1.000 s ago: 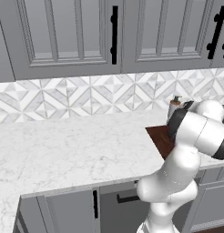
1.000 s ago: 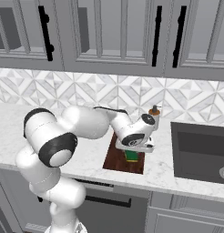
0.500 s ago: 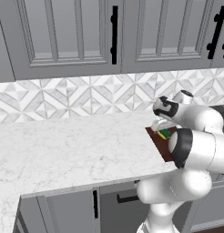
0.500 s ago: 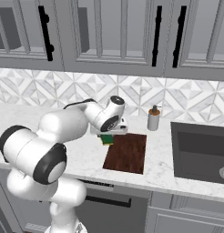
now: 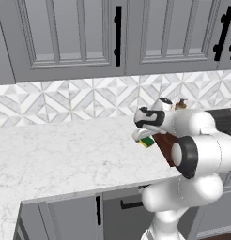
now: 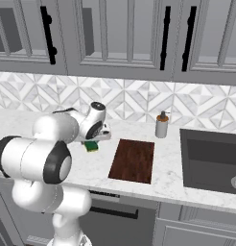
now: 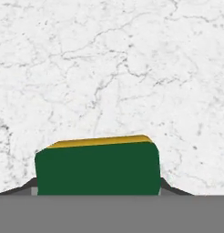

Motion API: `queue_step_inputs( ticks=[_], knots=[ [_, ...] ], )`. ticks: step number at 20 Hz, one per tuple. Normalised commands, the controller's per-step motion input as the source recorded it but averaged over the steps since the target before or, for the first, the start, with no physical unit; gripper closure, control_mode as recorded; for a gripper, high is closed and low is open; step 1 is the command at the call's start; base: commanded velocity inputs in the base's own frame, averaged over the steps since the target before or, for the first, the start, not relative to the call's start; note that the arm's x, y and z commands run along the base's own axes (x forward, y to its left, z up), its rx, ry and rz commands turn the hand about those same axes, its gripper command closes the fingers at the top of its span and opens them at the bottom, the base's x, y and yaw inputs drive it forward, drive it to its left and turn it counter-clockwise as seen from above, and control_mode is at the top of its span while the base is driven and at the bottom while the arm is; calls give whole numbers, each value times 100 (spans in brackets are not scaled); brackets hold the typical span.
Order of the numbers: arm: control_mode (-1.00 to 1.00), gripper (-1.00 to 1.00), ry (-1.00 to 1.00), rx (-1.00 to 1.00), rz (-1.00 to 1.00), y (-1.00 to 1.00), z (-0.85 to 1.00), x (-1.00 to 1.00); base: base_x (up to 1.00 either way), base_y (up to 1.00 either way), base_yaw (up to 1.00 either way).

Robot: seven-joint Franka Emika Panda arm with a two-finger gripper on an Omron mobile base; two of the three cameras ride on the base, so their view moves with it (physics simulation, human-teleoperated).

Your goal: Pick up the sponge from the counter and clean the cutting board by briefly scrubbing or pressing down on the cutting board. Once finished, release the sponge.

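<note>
- I see the fingers [image 6: 94, 142] closed on the sponge [image 6: 91, 145] — in the hand view the sponge [image 7: 98, 167] sits squarely between the two tips, one tip at each short end
- Its long axis runs across that view from tip to tip, the green face turned toward the camera and the yellow layer showing as a thin strip along the far edge
- From the right base view the sponge is over the white tabletop [image 6: 24, 126], just beside the left edge of the cutting board [image 6: 133, 160] and not over it; whether it rests on the marble or hangs slightly above it I cannot tell
- In the left base view the sponge [image 5: 147, 141] shows as a small green and yellow block under the hand, close to the far left corner of the cutting board [image 5: 167, 144]
- The board lies flat, its long axis running from the front edge toward the tiled backsplash [image 6: 139, 103]
- A soap dispenser [image 6: 161, 125] stands upright behind the board's far right corner, and the dark sink [image 6: 211, 161] lies to the right of it — well apart from the sponge
</note>
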Motion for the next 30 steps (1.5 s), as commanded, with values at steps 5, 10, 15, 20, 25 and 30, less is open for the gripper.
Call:
queue_step_inputs(
  ticks=[5,10,15,20,25,30],
  knots=[
    [-100,-100,0,0,2,53,-57,21,0,0,0],
    [-100,-100,0,-1,3,4,55,-7,0,0,0],
    [-100,-100,0,0,14,-1,76,-8,0,0,0],
    [-100,-100,0,-2,17,-13,70,-14,0,0,0],
    [-100,-100,-4,-1,8,-3,89,-92,0,0,0],
    [-100,-100,-11,-2,-1,0,61,-100,0,0,0]
  ],
)
